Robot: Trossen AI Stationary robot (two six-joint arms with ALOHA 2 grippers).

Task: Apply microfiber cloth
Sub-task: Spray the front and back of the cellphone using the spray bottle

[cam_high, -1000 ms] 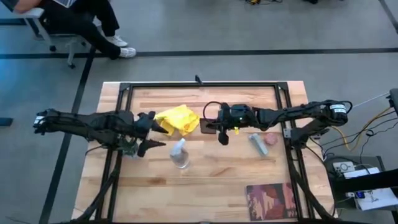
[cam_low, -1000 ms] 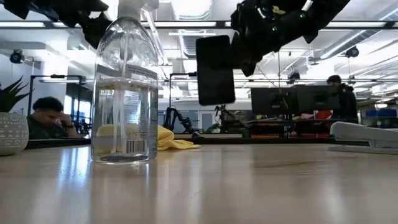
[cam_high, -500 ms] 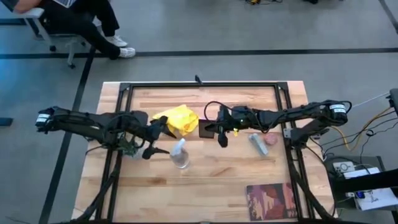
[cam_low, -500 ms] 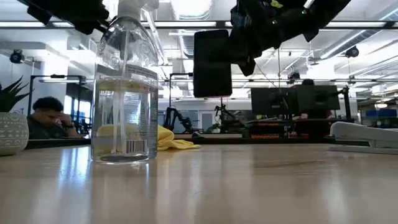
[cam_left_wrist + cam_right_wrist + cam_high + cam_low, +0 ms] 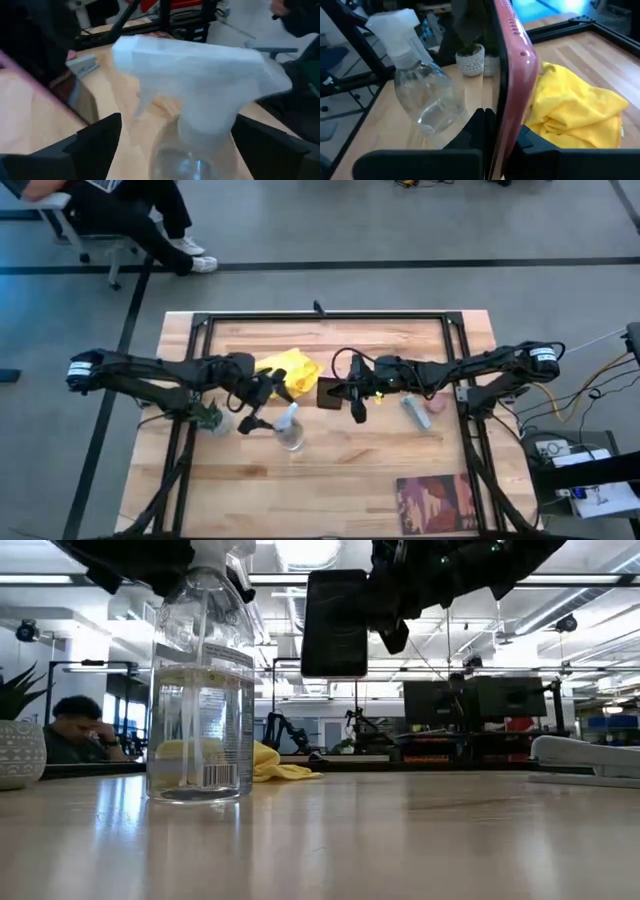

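The left end effector (image 5: 262,402) has slid over the last second from the near edge of the microfiber cloth (image 5: 287,370) to a spot level with the spray bottle (image 5: 290,427). Its wrist view now looks past widely spread fingers (image 5: 95,141) straight at the bottle's white trigger head, with nothing between them. Meanwhile the right end effector (image 5: 345,392) has carried the phone (image 5: 330,391) a little further toward the left arm and higher in the low view. It stays pressed onto the phone's edge, the pink-cased slab (image 5: 515,75) standing on edge right in front of its camera.

My reading is that the cloth has not been picked up. The left arm seems to be lining up on the bottle or passing it, so the wiping itself looks some way off.

The cloth lies crumpled on the bench (image 5: 350,470), just beyond the left end effector and just beside the phone held by the right one, not touching either as far as I can tell. Bunched as it is, it has only a weak long axis, running roughly from the left end effector's side toward the phone. One flatter corner (image 5: 605,107) trails away from the heap.
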